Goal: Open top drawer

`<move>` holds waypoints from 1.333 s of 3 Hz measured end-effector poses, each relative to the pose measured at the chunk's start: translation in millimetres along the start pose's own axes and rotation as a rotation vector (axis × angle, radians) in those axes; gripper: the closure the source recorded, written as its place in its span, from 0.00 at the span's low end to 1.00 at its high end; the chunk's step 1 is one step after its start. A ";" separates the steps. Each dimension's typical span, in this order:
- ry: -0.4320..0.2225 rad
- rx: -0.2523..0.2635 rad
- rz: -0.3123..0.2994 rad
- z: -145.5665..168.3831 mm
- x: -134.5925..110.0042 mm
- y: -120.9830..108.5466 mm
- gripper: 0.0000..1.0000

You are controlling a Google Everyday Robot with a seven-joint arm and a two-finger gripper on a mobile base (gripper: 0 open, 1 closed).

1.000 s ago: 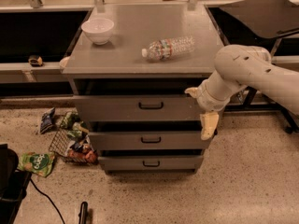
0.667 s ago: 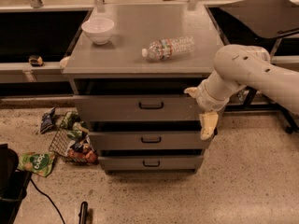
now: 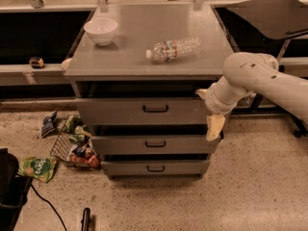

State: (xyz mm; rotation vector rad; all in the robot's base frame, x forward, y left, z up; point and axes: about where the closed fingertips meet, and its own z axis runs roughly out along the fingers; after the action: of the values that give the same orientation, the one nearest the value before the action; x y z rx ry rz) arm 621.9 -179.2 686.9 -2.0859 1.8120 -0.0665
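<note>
Hidden: right end of the top drawer (image 3: 144,110) front covered by the wrist and the gripper (image 3: 215,127); contact between the two not readable.
Gripper opening: spread wide; seen as two tan fingers, with nothing visibly in its hold.
Cut off: arm (image 3: 250,76) leaves the frame at the right edge, so shoulder and base unseen; a dark object at the lower left corner only partly in frame.
Hard to make out: small dark item on the left shelf, too small to name; how far the top drawer stands out, not judgeable from this angle.
Arm pose: white, thick, coming in from the right, sloping down and leftward, bent at the wrist beside the cabinet's right front corner.
Gripper place: hanging downward just below the wrist, at the right edge of the top drawer, its tip level with the gap above the middle drawer (image 3: 155,144).
Top drawer: uppermost and widest of three grey fronts, beneath a dark gap under the cabinet top (image 3: 130,61); black loop handle (image 3: 155,109) centred, well left of the gripper.
On the cabinet top: white bowl (image 3: 100,31) upright at the back left; water bottle (image 3: 174,48) lying on its side near the middle.
Floor, left: wire basket (image 3: 72,150) with snack packets, touching the cabinet's lower left.
</note>
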 end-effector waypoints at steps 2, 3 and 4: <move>0.004 0.032 0.056 35.2 19.6 -20.2 0.00; 0.004 0.032 0.050 42.3 18.3 -25.9 0.19; 0.004 0.032 0.050 42.3 18.2 -25.9 0.42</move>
State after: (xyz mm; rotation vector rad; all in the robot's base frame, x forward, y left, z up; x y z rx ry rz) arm 661.2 -183.7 651.8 -2.0194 1.8522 -0.0857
